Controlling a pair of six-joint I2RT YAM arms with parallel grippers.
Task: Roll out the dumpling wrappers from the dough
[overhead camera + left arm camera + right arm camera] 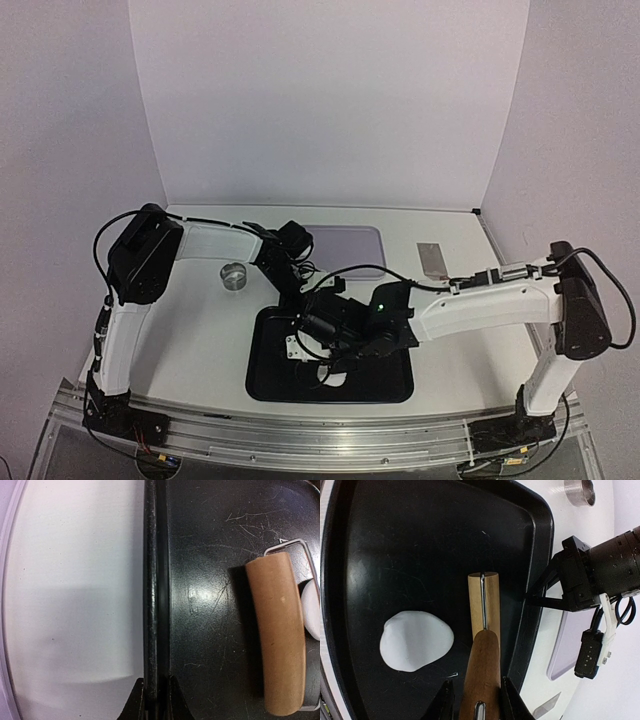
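Note:
The dough is a soft white flattened lump on the black tray. My right gripper is shut on the brown wooden handle of a rolling pin. Its pale roller lies just beside the dough, with a small gap between them. In the left wrist view the picture's right edge cuts off most of the dough. My left gripper is shut on the tray's rim, at the tray's far side in the top view. No dumpling wrappers are in view.
A small metal ring stands on the white table left of the tray. A lavender mat lies behind the tray. A metal scraper blade rests to the right. The left arm's wrist hangs close to the tray's edge.

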